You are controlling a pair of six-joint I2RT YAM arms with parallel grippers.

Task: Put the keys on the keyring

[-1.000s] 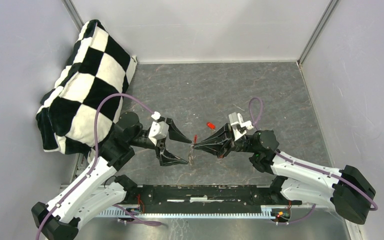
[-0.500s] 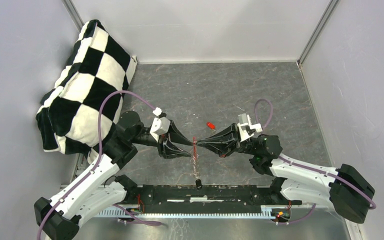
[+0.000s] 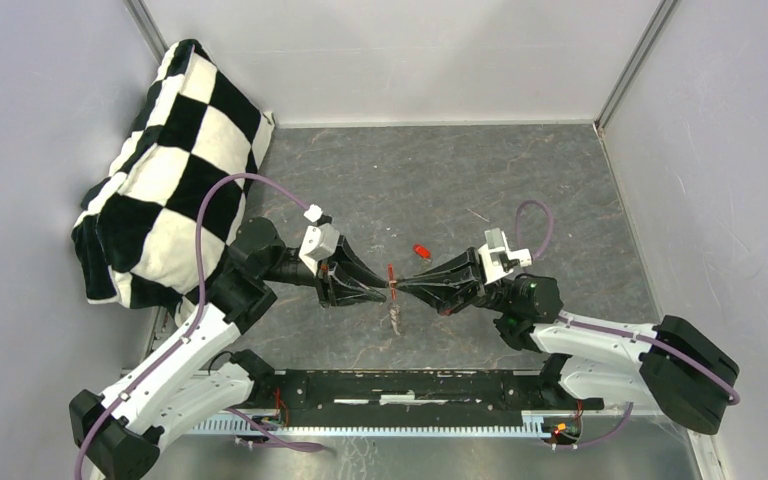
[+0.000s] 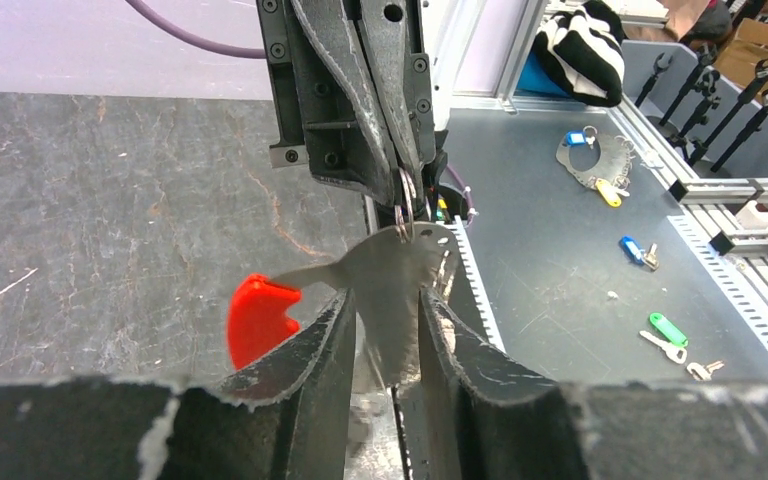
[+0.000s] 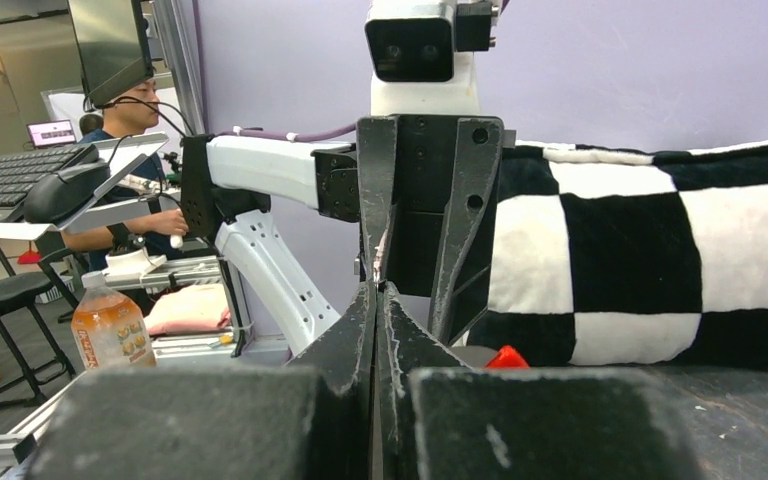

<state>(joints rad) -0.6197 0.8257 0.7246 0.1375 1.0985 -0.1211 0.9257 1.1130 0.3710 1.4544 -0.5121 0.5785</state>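
Robotics lab, I note: my cell has grey panel walls (image 3: 40, 100) on aluminium posts (image 3: 638, 62); loose tagged keys (image 4: 632, 250) on a side bench (image 4: 560, 300); a person (image 5: 125, 110) at a keyboard (image 5: 20, 170).

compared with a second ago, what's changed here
The left gripper moved in toward the right gripper and closed from wide open to partly open near the grey metal part of the keyring. The right gripper stayed shut on it. The red key and the checkered pillow did not move.
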